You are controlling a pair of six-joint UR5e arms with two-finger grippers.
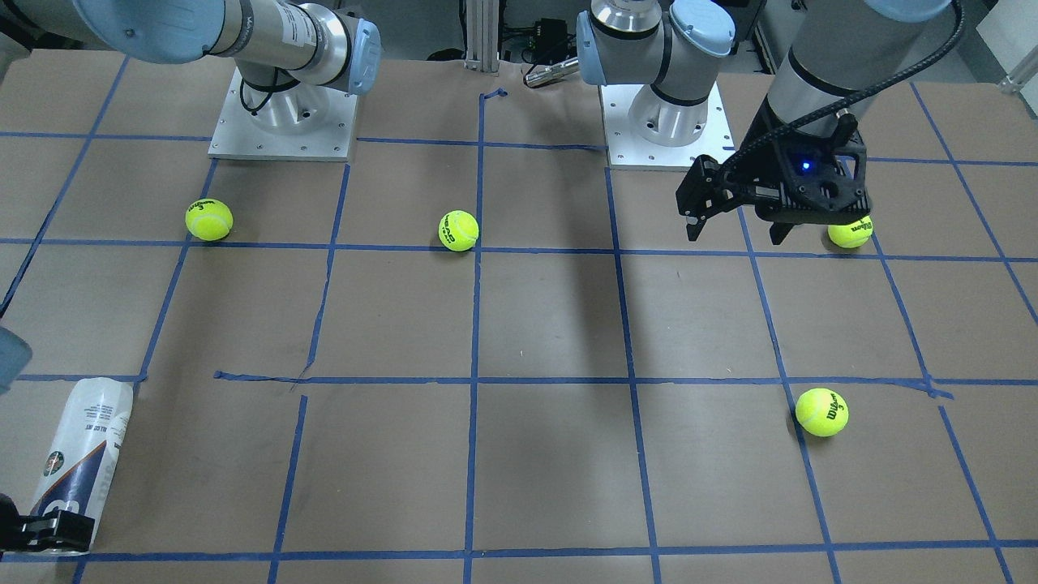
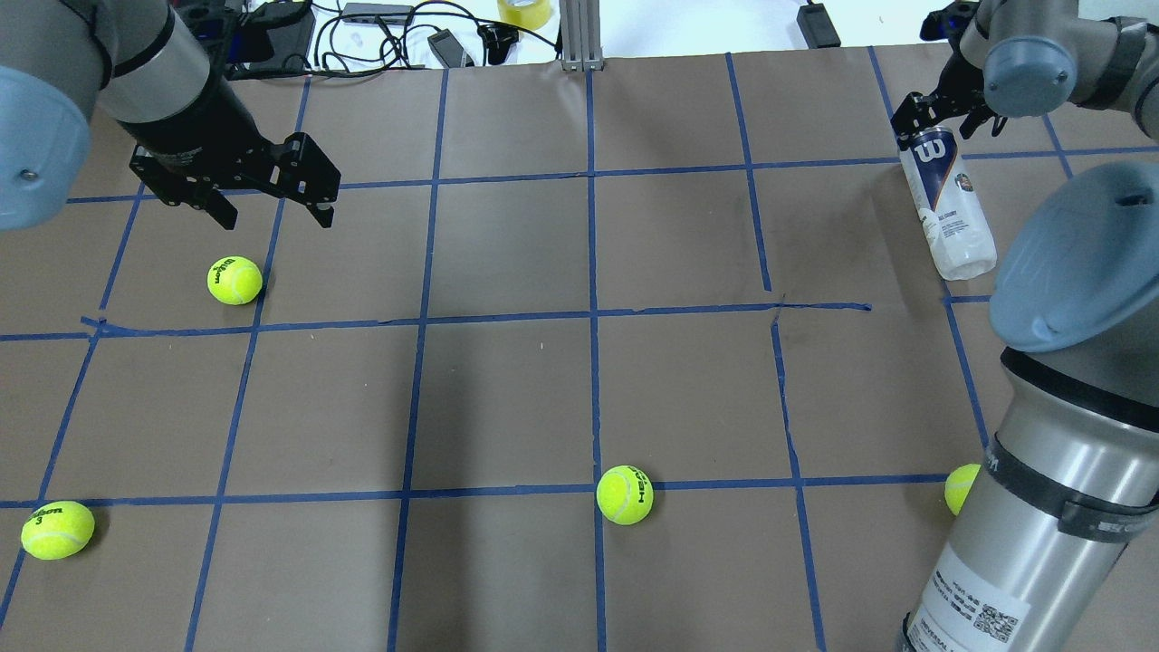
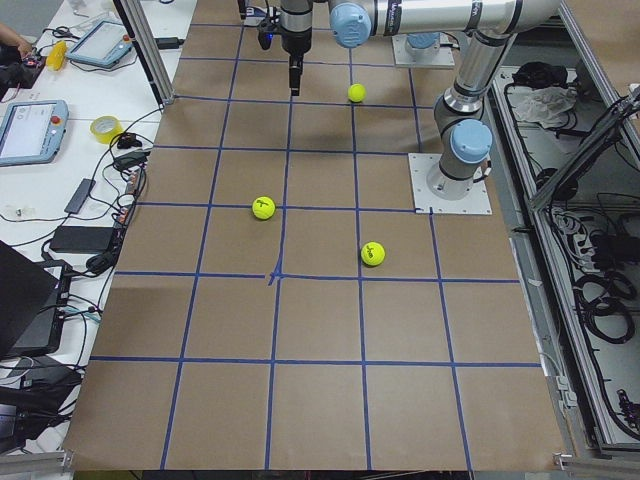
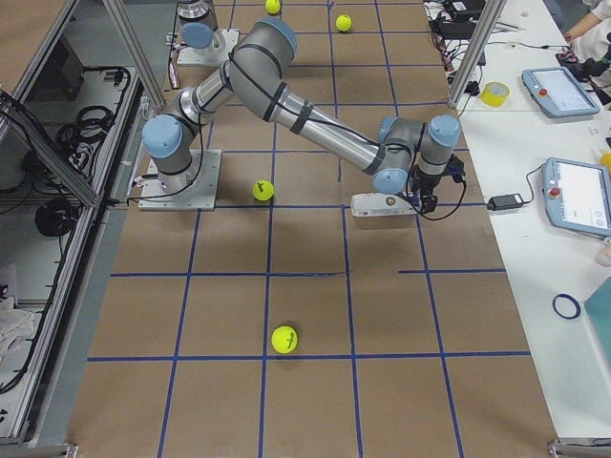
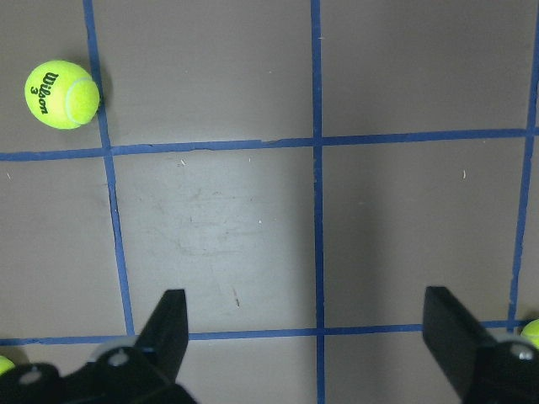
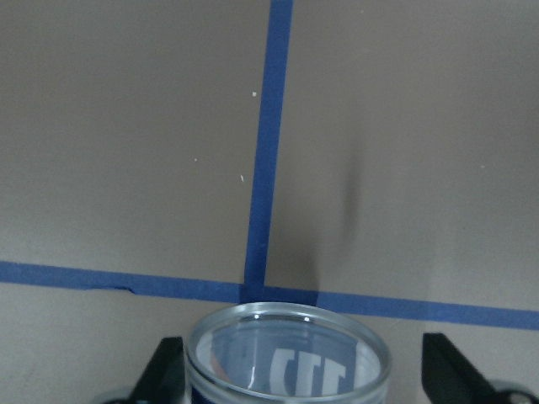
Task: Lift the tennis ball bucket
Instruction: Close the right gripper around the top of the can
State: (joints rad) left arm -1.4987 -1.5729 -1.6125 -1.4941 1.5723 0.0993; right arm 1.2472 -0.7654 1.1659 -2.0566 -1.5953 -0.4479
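Observation:
The tennis ball bucket [image 2: 946,204], a clear tube with a white and navy label and a big "W", lies on its side at the table's far right; it also shows in the front-facing view [image 1: 81,450]. My right gripper [image 2: 940,127] is open at the tube's far end. In the right wrist view its fingers [image 6: 164,370] straddle the tube's round rim [image 6: 286,324], with a gap on one side. My left gripper [image 2: 276,217] is open and empty, hovering above the table near a tennis ball [image 2: 234,280].
Loose yellow-green tennis balls lie at the near left [image 2: 57,530], near middle [image 2: 625,494] and beside my right arm's base [image 2: 960,489]. Blue tape lines grid the brown table. Cables and a tape roll [image 2: 523,11] sit past the far edge.

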